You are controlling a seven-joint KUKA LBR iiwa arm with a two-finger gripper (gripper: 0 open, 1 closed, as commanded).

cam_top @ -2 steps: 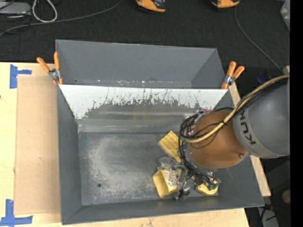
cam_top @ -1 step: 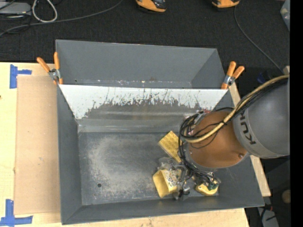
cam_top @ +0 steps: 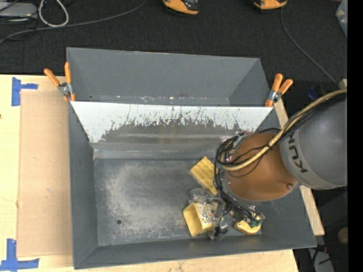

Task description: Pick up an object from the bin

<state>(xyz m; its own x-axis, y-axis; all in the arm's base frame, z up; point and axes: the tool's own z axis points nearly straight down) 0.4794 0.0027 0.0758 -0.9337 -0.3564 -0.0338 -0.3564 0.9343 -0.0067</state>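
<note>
- Pincer (cam_top: 218, 222): down in the bin (cam_top: 142, 197), half hidden beneath the arm's orange cover (cam_top: 258, 171); its opening and hold cannot be told.
- Yellow block (cam_top: 194, 220): just left of it, contact unclear.
- Yellow slab (cam_top: 202, 171): behind, partly covered.

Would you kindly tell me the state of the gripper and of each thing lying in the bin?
gripper: lowered into the bin's near right corner, among the things.
yellow block: lying just view-left of the gripper.
tan flat square: lying behind it, partly under the orange cover.
small yellow thing: lying view-right of the gripper.
</note>
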